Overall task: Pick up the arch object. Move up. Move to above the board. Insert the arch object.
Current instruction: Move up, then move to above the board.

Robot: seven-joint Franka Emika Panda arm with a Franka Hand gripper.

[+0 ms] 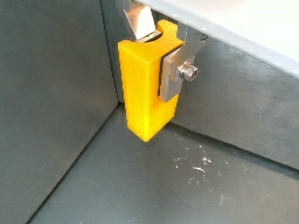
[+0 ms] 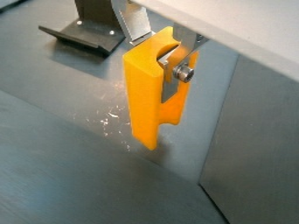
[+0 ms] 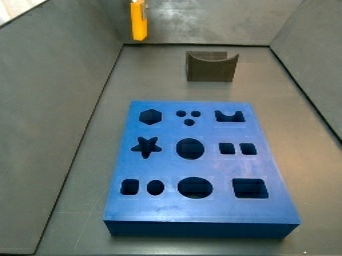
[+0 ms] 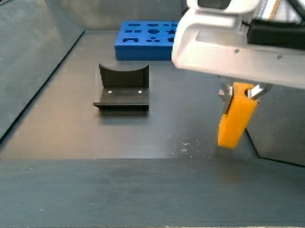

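Clamping the arch object (image 1: 149,89) between silver fingers (image 1: 176,70), gripper (image 2: 173,63) hanging over the grey floor's far corner, block's base just above the surface. Lying well apart, toward the near edge: the board (image 3: 201,165). Standing between them: the fixture (image 3: 210,66). Showing no readable writing anywhere.
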